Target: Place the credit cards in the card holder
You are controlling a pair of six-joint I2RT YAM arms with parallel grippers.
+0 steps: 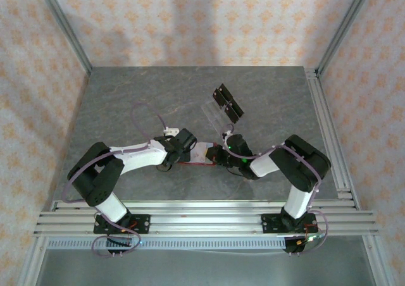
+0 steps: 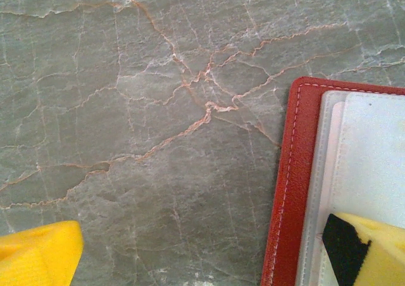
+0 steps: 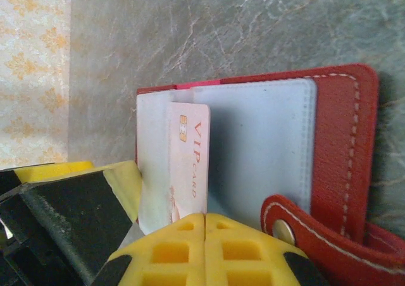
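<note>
A thin pale card (image 3: 188,156), long axis pointing away from the shut right fingers (image 3: 171,251), sits in the clear sleeve (image 3: 259,147) of the stitched red wallet (image 3: 338,147); left fingers (image 2: 38,257) spread wide, empty.

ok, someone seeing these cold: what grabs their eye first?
The open red leather card holder lies mid-table, where both arms meet. The right tool, shut, pinches a white chip card printed VIP CARD at the holder's clear sleeves. The left tool is spread wide with one yellow finger over the sleeves. A clear plastic stand with black blocks sits farther back.
</note>
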